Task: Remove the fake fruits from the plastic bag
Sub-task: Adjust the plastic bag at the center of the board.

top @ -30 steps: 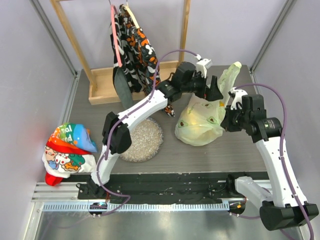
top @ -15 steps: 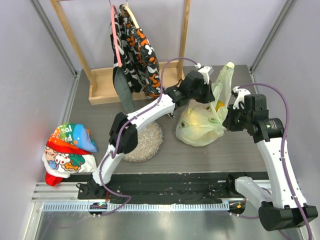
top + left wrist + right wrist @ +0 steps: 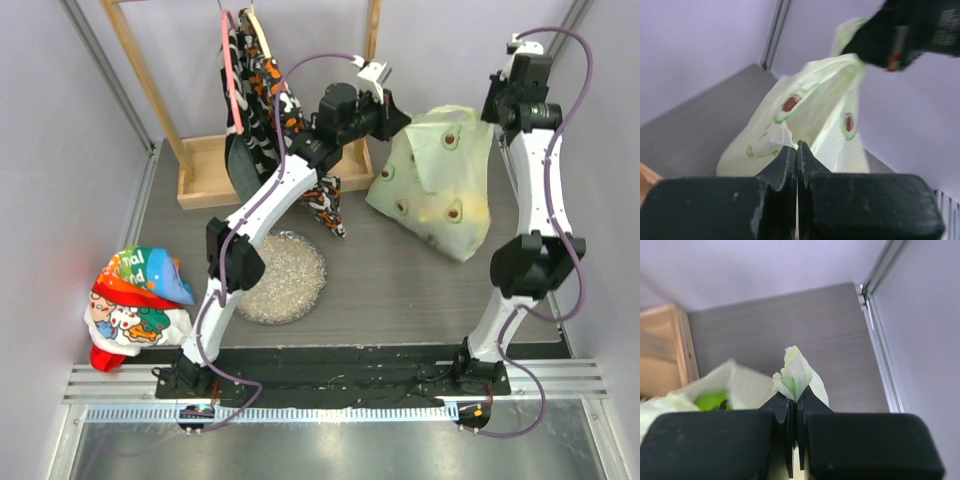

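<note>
Pale-green, crinkly, translucent plastic carrier bag (image 3: 440, 175) with dark round prints, held aloft over the far right corner of the bench (image 3: 400, 290) and stretched wide between both tools. Whether its lowest fold touches the bench: impossible to tell. Left tool (image 3: 796, 151) pressed together on a pinch of film at the bag's upper left edge. Right tool (image 3: 794, 399) clamped likewise on a bunched tip at the upper right (a handle loop, probably).

Inside, a glossy bright-green plastic fruit (image 3: 710, 401) glimpsed through the gaping mouth, plus a yellowish glow low in the sack in the overhead view; no saying which fruits, or how many. No fruit visible out on the bench.

Judged from that: barely started. Bag raised and opened, every fruit apparently yet to come out. Likely calls for tipping the bag, or freeing one tool to reach in.
</note>
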